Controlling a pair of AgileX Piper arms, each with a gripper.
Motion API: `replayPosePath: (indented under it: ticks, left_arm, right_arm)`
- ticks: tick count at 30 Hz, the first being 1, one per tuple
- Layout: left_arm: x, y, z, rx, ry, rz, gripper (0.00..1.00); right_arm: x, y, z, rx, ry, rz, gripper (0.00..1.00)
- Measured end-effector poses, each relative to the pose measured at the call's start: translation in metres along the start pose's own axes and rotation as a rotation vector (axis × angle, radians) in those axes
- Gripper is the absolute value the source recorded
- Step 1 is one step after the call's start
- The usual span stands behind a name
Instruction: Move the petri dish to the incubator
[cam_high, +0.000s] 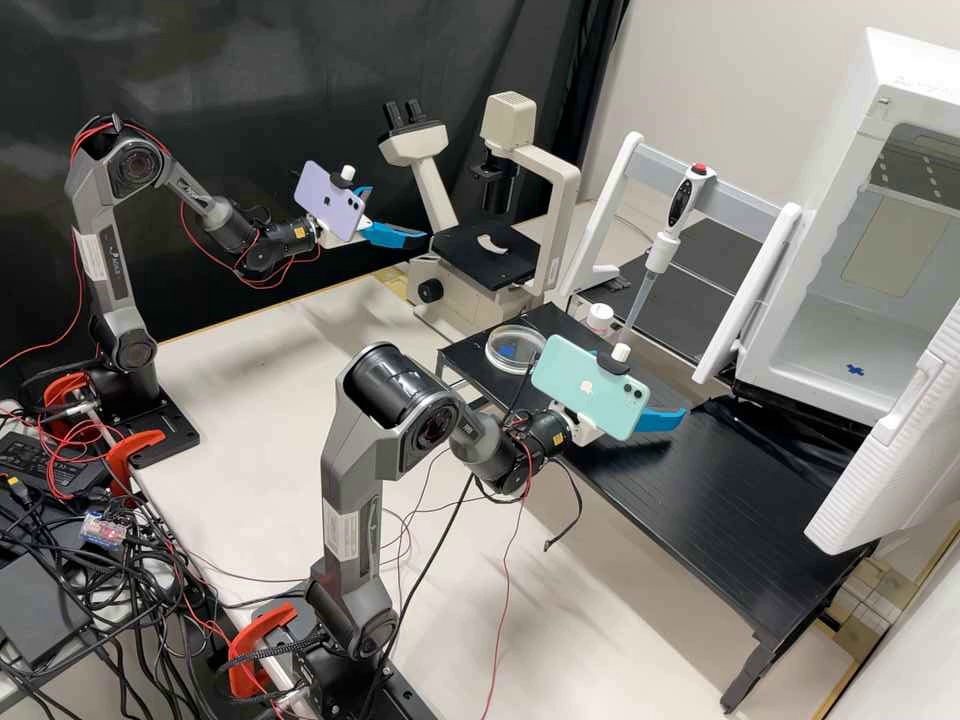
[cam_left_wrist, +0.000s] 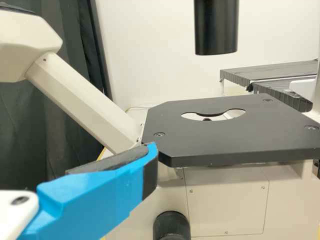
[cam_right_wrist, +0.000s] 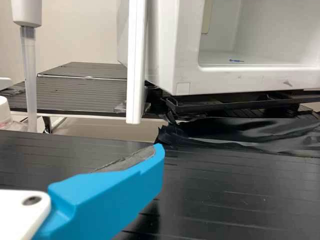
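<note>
Careful at the near side, operator: that loose black cable (cam_high: 567, 505) dangling under your right wrist could snag the edge of the black platform (cam_high: 700, 520) if you sweep low. The petri dish (cam_high: 515, 352) sits flat at the platform's left end, so your right claw (cam_high: 656, 390), out over the middle and facing right, likely has to come back for it. Come in off-centre and you could shove the dish over that left edge; squeeze high on the rim and it may slip or tip. Just right of the dish, the white-capped bottle (cam_high: 599, 318) and the hanging pipette (cam_high: 660, 250) are waiting for a careless wrist or the phone (cam_high: 590, 388) on it to clip them. Then, farther right, the incubator (cam_high: 820, 200): door (cam_high: 895, 445) standing wide, but its raised front lip could catch the dish if you carry low, and the crumpled black sheet (cam_right_wrist: 240, 135) before it could foul a finger.

Now the claws! Near one, your right: fingers spread wide, nothing between them, apart from the platform surface. Far left, your left claw (cam_high: 398, 212): spread wide too, empty, close by the left side of the microscope stage (cam_left_wrist: 230, 140); whether it brushes that, you can't tell.
</note>
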Motion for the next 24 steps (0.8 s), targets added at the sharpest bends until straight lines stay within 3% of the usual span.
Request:
replayPosePath:
  ticks: [8,14,20,24]
  left_arm:
    - [0.0,0.0,0.0,0.0,0.0,0.0,1.0]
    - [0.0,0.0,0.0,0.0,0.0,0.0,1.0]
    - [0.0,0.0,0.0,0.0,0.0,0.0,1.0]
    - [0.0,0.0,0.0,0.0,0.0,0.0,1.0]
  right_arm:
    - [-0.002,-0.001,0.001,-0.001,-0.001,-0.007,1.0]
    - [-0.021,0.001,-0.002,0.036,0.017,-0.002,1.0]
    - [-0.046,0.002,-0.017,0.039,0.109,0.032,1.0]
    - [-0.065,-0.011,-0.036,0.044,0.2,0.004,1.0]
